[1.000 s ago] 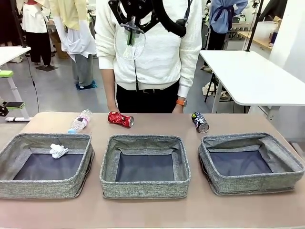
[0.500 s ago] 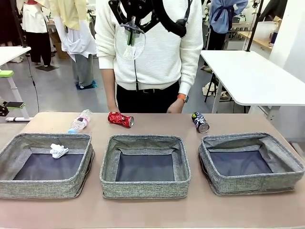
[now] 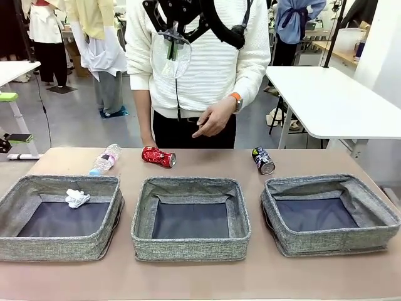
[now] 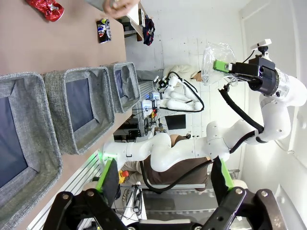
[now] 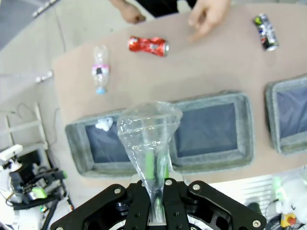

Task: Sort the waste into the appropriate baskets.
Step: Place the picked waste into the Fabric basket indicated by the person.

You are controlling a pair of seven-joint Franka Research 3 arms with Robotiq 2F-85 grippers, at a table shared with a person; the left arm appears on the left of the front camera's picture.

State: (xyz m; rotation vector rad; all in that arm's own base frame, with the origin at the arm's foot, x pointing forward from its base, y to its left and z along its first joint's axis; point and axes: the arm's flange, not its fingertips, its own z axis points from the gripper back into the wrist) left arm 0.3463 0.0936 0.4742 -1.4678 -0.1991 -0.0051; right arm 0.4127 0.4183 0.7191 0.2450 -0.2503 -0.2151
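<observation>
Fingers of your right gripper (image 5: 157, 175) are clamped on a clear plastic bag (image 5: 146, 127), its long axis in line with them. Beyond its far end, the left basket (image 5: 79, 165) meets the middle basket (image 5: 213, 160). On the left gripper (image 4: 163, 178), the fingers stand apart.
</observation>
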